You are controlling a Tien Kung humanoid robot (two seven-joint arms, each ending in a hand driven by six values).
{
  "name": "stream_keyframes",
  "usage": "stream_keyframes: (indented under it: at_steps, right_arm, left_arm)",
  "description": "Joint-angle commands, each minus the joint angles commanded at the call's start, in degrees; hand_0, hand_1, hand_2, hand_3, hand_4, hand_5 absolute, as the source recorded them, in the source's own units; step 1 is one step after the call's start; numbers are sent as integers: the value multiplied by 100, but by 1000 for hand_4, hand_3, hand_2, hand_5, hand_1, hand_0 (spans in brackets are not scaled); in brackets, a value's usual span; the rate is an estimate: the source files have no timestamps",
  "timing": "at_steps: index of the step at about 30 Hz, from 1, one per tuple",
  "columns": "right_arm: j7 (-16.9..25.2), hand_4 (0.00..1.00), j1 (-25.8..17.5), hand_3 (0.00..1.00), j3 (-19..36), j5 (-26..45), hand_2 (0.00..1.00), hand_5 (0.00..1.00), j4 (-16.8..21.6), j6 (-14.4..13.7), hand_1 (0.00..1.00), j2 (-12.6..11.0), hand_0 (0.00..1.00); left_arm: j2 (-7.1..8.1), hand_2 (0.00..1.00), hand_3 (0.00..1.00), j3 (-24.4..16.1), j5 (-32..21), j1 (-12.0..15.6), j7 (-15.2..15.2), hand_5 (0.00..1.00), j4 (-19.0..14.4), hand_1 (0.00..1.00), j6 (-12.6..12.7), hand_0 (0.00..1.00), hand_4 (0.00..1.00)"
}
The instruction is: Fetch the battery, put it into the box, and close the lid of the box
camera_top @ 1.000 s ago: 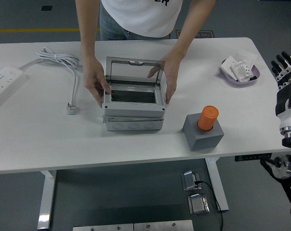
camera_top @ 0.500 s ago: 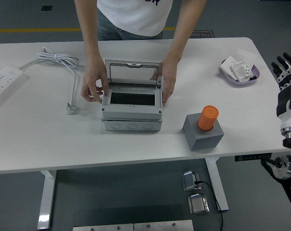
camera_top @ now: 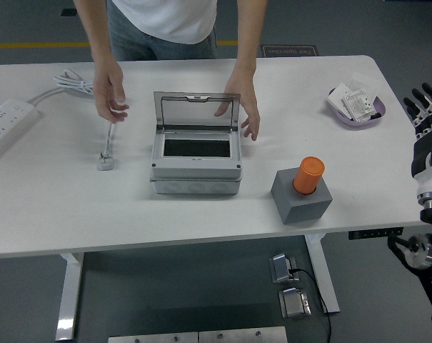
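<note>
A grey box (camera_top: 196,168) stands at the table's middle with its clear lid (camera_top: 197,111) raised upright at the back, showing a dark opening. An orange cylinder battery (camera_top: 308,175) stands upright in a grey block holder (camera_top: 300,197) right of the box. My right hand (camera_top: 424,107) is at the table's right edge, fingers spread and holding nothing, well apart from the battery. A person stands at the far side; one hand (camera_top: 243,111) hovers by the lid's right end, the other hand (camera_top: 110,91) is lifted to the left of the box.
A purple dish (camera_top: 355,108) with white packets sits at the back right. A white power strip (camera_top: 5,121) lies at the far left, its cable and plug (camera_top: 106,161) left of the box. The table's near edge (camera_top: 201,240) runs across the lower picture.
The person has let go of the box and drawn both hands back, the left one far to the left. The box now rests squarely. My right hand has not moved.
</note>
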Motion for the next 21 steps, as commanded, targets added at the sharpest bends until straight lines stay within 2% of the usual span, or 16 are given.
stream_keyframes:
  at_steps: [11,21]
  right_arm:
    - [-50,947,22,834,-97,-13,816,877,-94,-13,784,4,913]
    - [-2,940,78,834,-336,-80,813,869,-187,-69,779,-2,910]
  left_arm:
    - [16,565,634,-403,276,102,153,199,35,683,4,576,534]
    - [-18,566,638,-241,50,79,87,208,28,683,5,577,541]
